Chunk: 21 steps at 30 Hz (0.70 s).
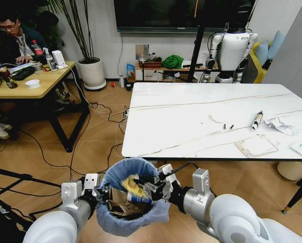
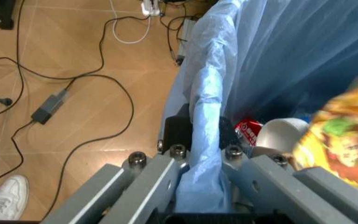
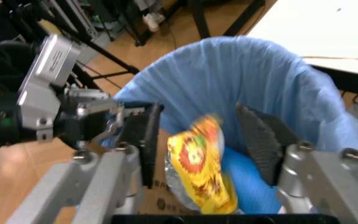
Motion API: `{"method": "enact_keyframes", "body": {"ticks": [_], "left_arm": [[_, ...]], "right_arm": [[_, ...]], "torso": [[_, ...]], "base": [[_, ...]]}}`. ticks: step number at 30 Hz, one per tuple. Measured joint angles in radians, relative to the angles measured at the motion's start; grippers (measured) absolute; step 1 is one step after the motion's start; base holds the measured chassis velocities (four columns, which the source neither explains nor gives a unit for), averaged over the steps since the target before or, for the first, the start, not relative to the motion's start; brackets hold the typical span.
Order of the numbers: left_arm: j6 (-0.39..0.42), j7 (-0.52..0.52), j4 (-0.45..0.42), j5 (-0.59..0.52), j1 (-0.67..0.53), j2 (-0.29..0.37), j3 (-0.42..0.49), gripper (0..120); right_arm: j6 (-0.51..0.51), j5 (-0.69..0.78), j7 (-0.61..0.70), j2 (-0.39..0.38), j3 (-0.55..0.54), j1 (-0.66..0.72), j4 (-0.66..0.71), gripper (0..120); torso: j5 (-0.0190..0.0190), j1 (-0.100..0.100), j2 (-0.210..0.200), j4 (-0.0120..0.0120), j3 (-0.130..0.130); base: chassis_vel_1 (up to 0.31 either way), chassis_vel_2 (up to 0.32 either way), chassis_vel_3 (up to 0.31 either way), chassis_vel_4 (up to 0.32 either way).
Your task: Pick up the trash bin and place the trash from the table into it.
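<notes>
The trash bin (image 1: 121, 177), lined with a crinkly blue bag, hangs low in front of me, short of the table (image 1: 191, 109). My left gripper (image 1: 102, 194) is shut on its rim (image 2: 202, 140). Over the bin's mouth my right gripper (image 1: 146, 185) stands open (image 3: 205, 140). A yellow wrapper (image 3: 199, 170) is loose between its pads, over the bin (image 3: 241, 70). A brown carton (image 1: 121, 206) and a red can (image 2: 248, 130) lie inside. On the table's right part lie a white tube (image 1: 257, 120), a crumpled tissue (image 1: 279, 125) and papers (image 1: 255, 146).
A cream-coloured round bin (image 1: 294, 170) stands under the table's right end. A wooden desk (image 1: 37, 83) with black legs is at the left, and cables (image 1: 97, 109) run over the floor between it and the table. Another robot (image 1: 233, 50) stands at the back.
</notes>
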Motion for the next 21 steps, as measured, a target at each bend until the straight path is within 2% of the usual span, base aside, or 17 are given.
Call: {"method": "enact_keyframes", "body": {"ticks": [3,4,5,6,7,9,10,11,12,13,14,15,16,19,21], "left_arm": [[0.000,0.000,0.001,0.000,0.002,0.005,0.011,0],[0.000,0.000,0.001,0.000,0.002,0.005,0.011,0],[0.000,0.000,0.001,0.000,0.003,0.006,0.013,0],[0.000,0.001,0.000,0.000,0.004,0.007,0.014,0],[0.000,0.001,0.000,0.000,0.004,0.007,0.014,0],[0.000,0.002,-0.001,0.001,0.007,0.007,0.015,0],[0.000,0.004,-0.003,0.004,0.010,0.007,0.015,0],[0.000,0.004,-0.003,0.004,0.010,0.007,0.015,0],[0.000,0.006,-0.004,0.006,0.014,0.007,0.015,0],[0.000,0.007,-0.004,0.007,0.014,0.007,0.015,0],[0.000,0.010,-0.005,0.013,0.017,0.006,0.020,0],[0.000,0.012,-0.005,0.017,0.017,0.004,0.023,0],[0.000,0.012,-0.005,0.017,0.017,0.004,0.023,0],[0.000,0.015,-0.006,0.027,0.022,0.002,0.028,0],[0.000,0.016,-0.007,0.029,0.024,0.002,0.028,0]], "right_arm": [[0.017,0.023,0.030,0.008,0.050,0.023,0.014,63],[0.017,0.023,0.030,0.008,0.050,0.023,0.014,63],[0.025,0.029,0.050,0.014,0.071,0.034,0.014,68],[0.033,0.025,0.069,0.026,0.118,0.043,0.004,73],[0.033,0.025,0.069,0.026,0.118,0.043,0.004,73],[0.038,-0.017,0.071,0.044,0.209,0.037,-0.025,81],[0.045,-0.072,0.065,0.053,0.284,0.016,-0.050,88],[0.045,-0.072,0.065,0.053,0.284,0.016,-0.050,88],[0.052,-0.132,0.048,0.057,0.350,-0.007,-0.076,91],[0.055,-0.158,0.038,0.058,0.371,-0.017,-0.084,94],[0.070,-0.288,-0.038,0.073,0.477,-0.074,-0.115,98],[0.074,-0.358,-0.075,0.091,0.532,-0.109,-0.129,100],[0.074,-0.358,-0.075,0.091,0.532,-0.109,-0.129,100],[0.086,-0.533,-0.128,0.167,0.651,-0.220,-0.144,100],[0.089,-0.572,-0.140,0.193,0.678,-0.251,-0.143,100]], "torso": [[0.0000,0.000,0.000,-0.0001,0.000],[0.0000,0.000,0.000,-0.0001,0.000],[-0.0001,0.000,0.000,0.0001,0.000],[0.0000,0.000,0.000,0.0002,0.000],[0.0000,0.000,0.000,0.0002,0.000],[0.0000,0.000,0.000,0.0003,0.000],[0.0000,0.000,0.000,0.0003,0.000],[0.0000,0.000,0.000,0.0003,0.000],[0.0001,0.000,0.000,0.0001,0.000],[0.0000,0.000,0.000,0.0001,0.000],[0.0000,0.000,0.000,0.0001,0.000],[0.0001,0.000,0.000,-0.0002,0.000],[0.0001,0.000,0.000,-0.0002,0.000],[0.0003,0.000,0.000,-0.0004,0.000],[0.0002,0.000,0.000,-0.0001,0.000]], "base": [[0.000,0.000,0.000,0.000],[0.000,0.000,0.000,0.000],[0.000,0.000,0.000,0.000],[0.000,0.000,0.000,0.000],[0.000,0.000,0.000,0.000],[0.000,0.000,0.000,0.000],[0.000,0.000,0.000,0.000],[0.000,0.000,0.000,0.000],[0.000,0.000,0.000,0.000],[0.000,0.000,0.000,0.000],[0.000,0.000,0.000,0.000],[0.000,0.000,0.000,0.000],[0.000,0.000,0.000,0.000],[0.000,0.000,0.000,0.000],[0.000,0.000,0.000,0.000]]}}
